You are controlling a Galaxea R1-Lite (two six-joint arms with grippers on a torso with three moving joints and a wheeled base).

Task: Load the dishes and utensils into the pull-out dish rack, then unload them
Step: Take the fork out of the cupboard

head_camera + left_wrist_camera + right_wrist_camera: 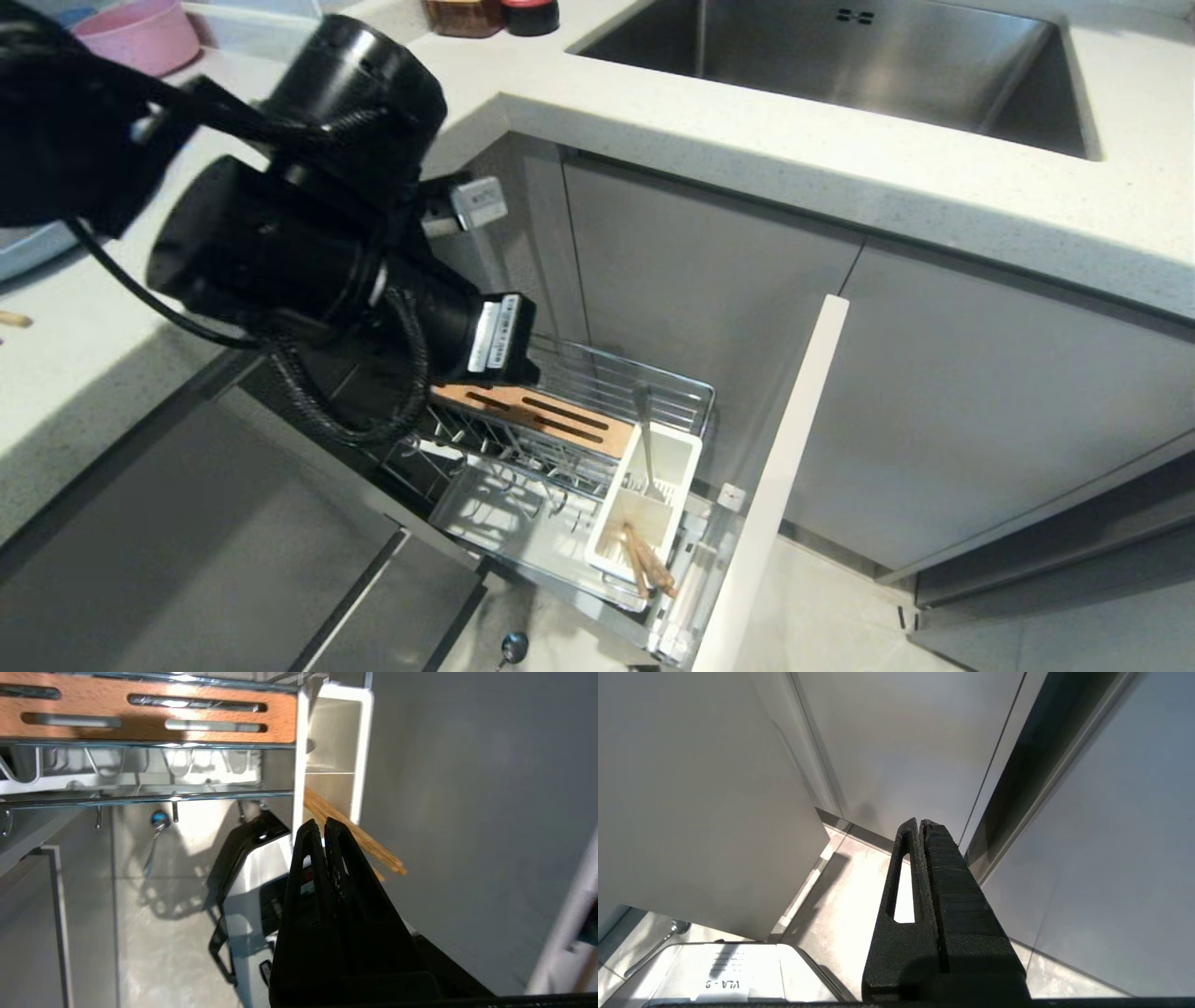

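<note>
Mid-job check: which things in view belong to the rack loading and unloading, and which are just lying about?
Job:
pull-out dish rack
white caddy
chopsticks in the caddy
spoon upright in the caddy
left gripper, shut, empty, above the rack

Lying about:
pink bowl
sink
two dark jars

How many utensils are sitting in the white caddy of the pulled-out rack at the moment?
3: a pair of wooden chopsticks leaning in the near compartment of the white caddy, and one silver spoon standing in its far compartment. Nothing else shows, though the caddy walls could hide something.
</note>
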